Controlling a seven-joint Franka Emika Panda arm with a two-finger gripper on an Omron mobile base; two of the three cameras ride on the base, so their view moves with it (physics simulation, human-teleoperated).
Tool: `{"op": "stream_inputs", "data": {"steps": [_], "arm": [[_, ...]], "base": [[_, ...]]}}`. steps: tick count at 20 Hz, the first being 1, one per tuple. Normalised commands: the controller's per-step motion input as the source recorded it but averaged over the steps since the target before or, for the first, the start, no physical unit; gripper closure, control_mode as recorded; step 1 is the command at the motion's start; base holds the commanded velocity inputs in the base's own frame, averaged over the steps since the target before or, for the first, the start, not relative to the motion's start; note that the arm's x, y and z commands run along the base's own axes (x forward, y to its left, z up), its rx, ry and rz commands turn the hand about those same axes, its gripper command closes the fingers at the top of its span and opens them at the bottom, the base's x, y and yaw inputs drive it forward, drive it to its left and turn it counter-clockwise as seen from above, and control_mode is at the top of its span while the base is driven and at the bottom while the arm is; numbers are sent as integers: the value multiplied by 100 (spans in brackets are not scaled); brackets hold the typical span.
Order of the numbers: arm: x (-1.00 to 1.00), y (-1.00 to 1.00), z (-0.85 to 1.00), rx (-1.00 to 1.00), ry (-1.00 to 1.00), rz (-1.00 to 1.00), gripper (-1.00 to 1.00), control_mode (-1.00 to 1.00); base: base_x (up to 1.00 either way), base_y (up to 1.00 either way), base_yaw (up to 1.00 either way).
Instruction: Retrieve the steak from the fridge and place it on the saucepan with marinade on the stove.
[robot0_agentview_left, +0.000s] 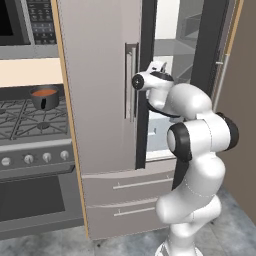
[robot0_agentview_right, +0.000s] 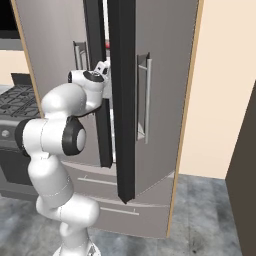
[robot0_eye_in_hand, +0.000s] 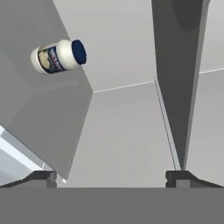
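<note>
A: Where's the arm right now?

B: Reaching into the fridge (robot0_agentview_left: 100, 75) through the gap beside the opened door; the hand is at the doorway, about 12 o'clock from the elbow in the left base view. The gripper (robot0_eye_in_hand: 111, 175) has its jaws spread wide with nothing between them.

A: And the steak?

B: I can't make it out for sure. The hand view shows bare grey inner walls, a shelf edge, and a white jar with a dark blue lid (robot0_eye_in_hand: 59, 56) at about 10 o'clock. In the right base view there's a small red sliver high in the door gap, too small to call.

A: The destination?

B: The saucepan (robot0_agentview_left: 45, 97) with orange-red liquid sits on the stove (robot0_agentview_left: 30, 125), at 9 o'clock from the fridge, well apart from the arm.

A: So how should this step go?

B: I'd judge it a search-and-approach. Keep the jaws wide, sweep the hand until the meat is centred between the fingertips, steer clear of the jar and the dark door edge, then come down flat onto the slab before squeezing.
</note>
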Motion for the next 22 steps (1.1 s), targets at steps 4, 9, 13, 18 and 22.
{"op": "stream_inputs", "data": {"steps": [4,9,13,18,22], "arm": [[27,-20,-7,-1,0,-8,-100,-100],[-1,-56,-11,-1,4,-24,-100,-100],[-18,-93,-12,0,8,-33,-100,-100],[-26,-100,-10,0,7,-33,-100,-100],[-23,-100,-13,0,8,-31,-100,-100]], "base": [[0,0,0],[0,0,0],[0,0,0],[0,0,0],[0,0,0]]}}
